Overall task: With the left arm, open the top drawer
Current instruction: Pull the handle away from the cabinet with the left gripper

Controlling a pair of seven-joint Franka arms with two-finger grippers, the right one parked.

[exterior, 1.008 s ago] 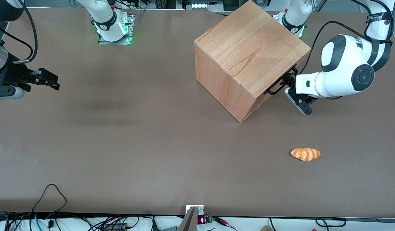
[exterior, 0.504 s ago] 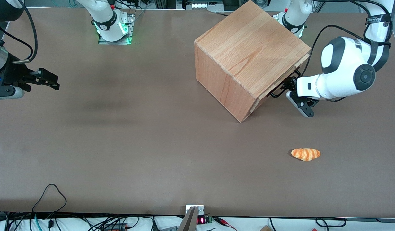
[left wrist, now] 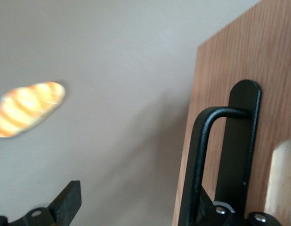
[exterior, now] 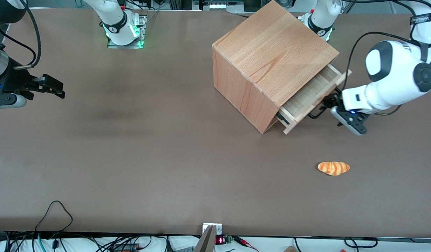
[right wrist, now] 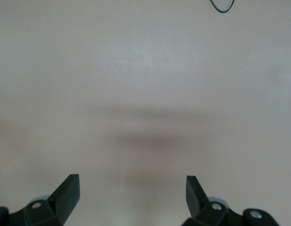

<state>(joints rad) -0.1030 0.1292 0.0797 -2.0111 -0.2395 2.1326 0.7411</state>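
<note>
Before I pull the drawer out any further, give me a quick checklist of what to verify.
1. Top drawer partly out of the cabinet: ok.
2. Gripper at the handle, in front of the drawer: ok.
3. Fingers closed firmly on the handle: cannot tell.
4. Drawer running straight on its side rail: ok, no visible tilt.
5. Bread roll lies apart from the drawer, nearer the front camera: ok.
6. Travel left before the drawer's stop: cannot tell.

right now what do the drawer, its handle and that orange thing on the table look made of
The top drawer, pulled partly out, looks like light beech-type wood with visible grain and a matte finish. Its handle looks like black-coated metal bar with a soft sheen; the claw is at it. The bread roll is glossy orange with pale stripes, probably plastic or foam.
</note>
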